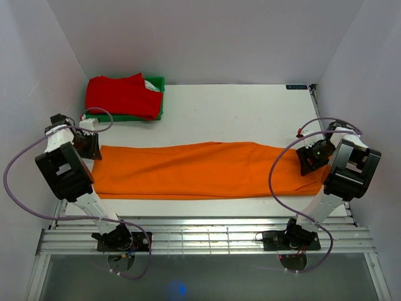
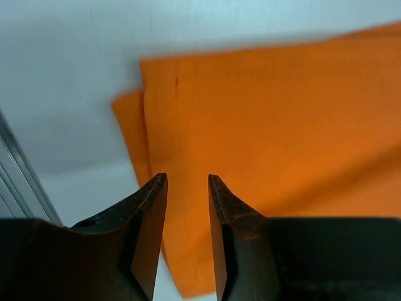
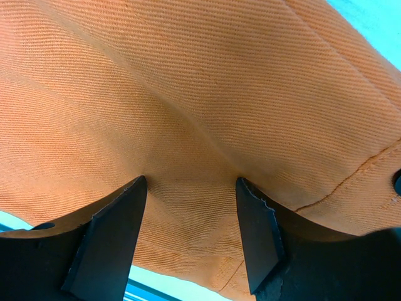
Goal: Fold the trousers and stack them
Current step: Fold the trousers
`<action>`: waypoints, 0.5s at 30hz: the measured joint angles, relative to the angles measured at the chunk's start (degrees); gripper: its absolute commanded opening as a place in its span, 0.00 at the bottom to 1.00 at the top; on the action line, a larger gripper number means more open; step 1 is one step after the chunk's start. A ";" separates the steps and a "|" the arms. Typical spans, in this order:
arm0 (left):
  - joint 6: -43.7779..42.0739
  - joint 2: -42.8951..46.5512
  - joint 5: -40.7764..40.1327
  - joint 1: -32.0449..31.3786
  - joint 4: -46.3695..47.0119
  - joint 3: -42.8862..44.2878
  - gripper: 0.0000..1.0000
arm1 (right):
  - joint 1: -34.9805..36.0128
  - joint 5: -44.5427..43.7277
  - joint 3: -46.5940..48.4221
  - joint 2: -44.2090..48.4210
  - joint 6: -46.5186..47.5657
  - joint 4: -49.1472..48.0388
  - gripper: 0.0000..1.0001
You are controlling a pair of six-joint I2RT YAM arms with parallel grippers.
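Left gripper (image 2: 188,179): dark fingers parted by a narrow gap, nothing clamped, held over the left end of the bright orange long-legged cloth trousers (image 1: 194,169). Right gripper (image 3: 191,182): set at the trousers' right end, jaws spread wide and unclenched, tips pressed against the fabric, where a soft crease is seen between them. The trousers are laid flat, lengthwise, on a white table (image 1: 238,113). Beyond their left end, a green plastic bin (image 1: 160,94) is seen, draped with a red cloth garment (image 1: 122,97).
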State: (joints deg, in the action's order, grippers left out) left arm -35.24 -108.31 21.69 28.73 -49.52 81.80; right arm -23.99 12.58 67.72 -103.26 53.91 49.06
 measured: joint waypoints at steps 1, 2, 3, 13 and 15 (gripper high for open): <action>0.17 1.49 -0.31 1.44 -1.09 -1.79 0.45 | 0.00 0.00 0.00 0.07 0.07 0.09 0.65; 0.46 3.10 -0.66 3.06 -1.97 -3.58 0.45 | 0.07 0.09 0.13 0.13 0.09 0.35 0.65; 0.81 4.98 -1.20 4.46 -2.86 -5.20 0.43 | 0.24 0.07 0.61 0.13 0.07 1.05 0.65; 5.51 13.81 -7.80 10.32 -3.85 -15.41 0.34 | 12.31 4.26 12.09 0.39 -4.61 3.56 0.65; 6.62 13.55 -8.15 10.47 -4.07 -16.02 0.34 | 16.06 5.18 12.35 0.15 -6.25 3.28 0.64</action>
State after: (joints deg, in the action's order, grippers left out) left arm -28.62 -94.76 13.54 39.20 -53.58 65.78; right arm -7.92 17.76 80.07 -103.11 47.66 52.34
